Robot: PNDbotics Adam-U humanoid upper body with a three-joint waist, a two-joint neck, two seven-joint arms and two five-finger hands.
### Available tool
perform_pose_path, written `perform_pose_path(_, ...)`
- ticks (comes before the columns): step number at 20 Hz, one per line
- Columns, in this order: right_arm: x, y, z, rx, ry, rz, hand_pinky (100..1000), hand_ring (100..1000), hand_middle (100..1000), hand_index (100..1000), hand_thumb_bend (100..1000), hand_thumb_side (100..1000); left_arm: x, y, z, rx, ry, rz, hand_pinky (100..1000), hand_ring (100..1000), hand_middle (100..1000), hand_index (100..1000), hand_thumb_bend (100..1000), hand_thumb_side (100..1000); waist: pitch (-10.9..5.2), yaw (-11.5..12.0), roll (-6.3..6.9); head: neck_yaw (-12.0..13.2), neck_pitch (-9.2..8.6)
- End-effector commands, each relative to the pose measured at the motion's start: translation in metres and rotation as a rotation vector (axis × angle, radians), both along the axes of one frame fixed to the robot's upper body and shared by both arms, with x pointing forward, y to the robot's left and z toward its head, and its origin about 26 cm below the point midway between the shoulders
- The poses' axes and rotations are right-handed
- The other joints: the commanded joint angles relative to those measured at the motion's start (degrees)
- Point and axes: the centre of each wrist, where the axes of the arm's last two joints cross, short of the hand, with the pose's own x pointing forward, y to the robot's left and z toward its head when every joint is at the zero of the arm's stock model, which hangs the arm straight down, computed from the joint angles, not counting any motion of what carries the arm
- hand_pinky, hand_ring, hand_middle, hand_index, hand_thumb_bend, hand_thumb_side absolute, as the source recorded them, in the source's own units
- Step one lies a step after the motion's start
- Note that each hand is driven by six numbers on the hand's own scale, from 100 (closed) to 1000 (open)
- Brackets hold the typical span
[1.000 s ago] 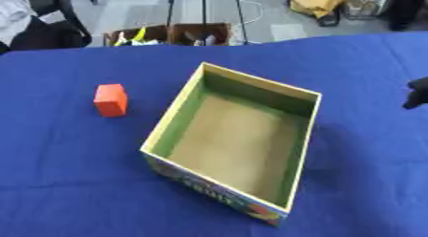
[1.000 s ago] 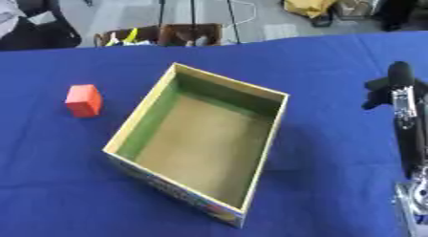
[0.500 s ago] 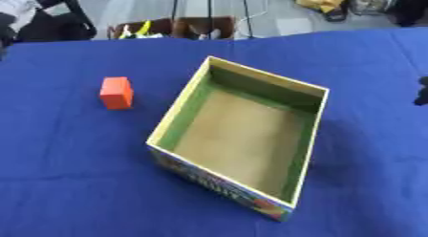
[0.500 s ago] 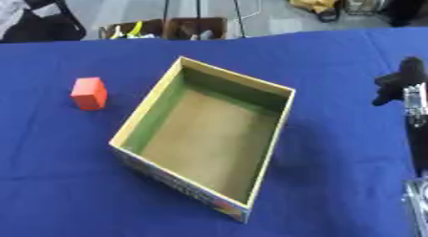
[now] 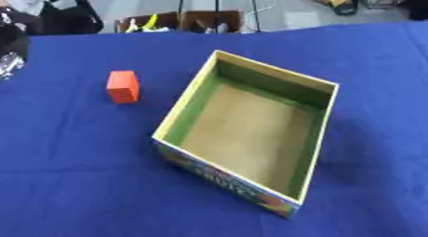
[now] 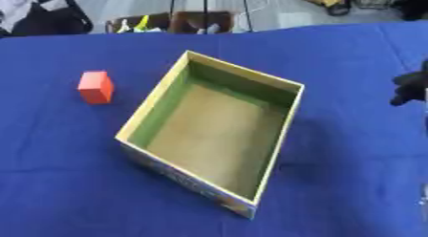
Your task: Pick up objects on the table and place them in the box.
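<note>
Cube (image 5: 123, 86), orange, upright on the blue tablecloth (image 5: 75, 174), just left of the box (image 5: 251, 131) and apart from its near-left wall; nothing touching it. Box open-topped, cardboard-brown floor, green inner walls, printed outer face toward the camera, set askew on the cloth; nothing visible inside, so task judged barely begun. Right hand (image 6: 411, 87) only a dark shape at the right edge of the right eye view, well apart from the cube and on the far side of the box; cannot tell whether spread or curled; holding nothing that shows. Left hand perhaps the dark and silver blur at the left edge of the left eye view; too unclear to say. Risks, as judgement: a reach with the right hand means crossing over the box, likely to clip the near rim and shove the light carton; a sideways approach could nudge the cube and slide it across the cloth; a release over the rim instead of the floor could bounce it back out; better taken from the left side.
</note>
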Motion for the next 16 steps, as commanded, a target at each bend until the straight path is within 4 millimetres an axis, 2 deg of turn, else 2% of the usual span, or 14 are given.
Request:
perform_pose_path(1,-0.001,-0.003,0.007,-0.034,-0.019,-0.001,634,441,434,560,494,1000,0.006,0.007,0.013,0.095,0.025,0.037,604,767,847,972,273,792,-0.87,-0.2,-0.02,-0.1,-1.22)
perform_pose_path(9,0.000,-0.004,0.008,-0.052,-0.022,0.006,634,441,433,560,494,1000,0.036,-0.004,0.017,0.189,0.081,0.090,633,796,892,1000,403,789,-0.05,-1.0,0.23,0.6,-2.95)
perform_pose_path(16,0.001,-0.003,0.009,-0.059,-0.025,0.011,634,441,433,560,493,1000,0.057,-0.020,0.014,0.245,0.107,0.134,652,814,913,1000,445,804,0.70,-2.2,0.79,1.4,-4.23)
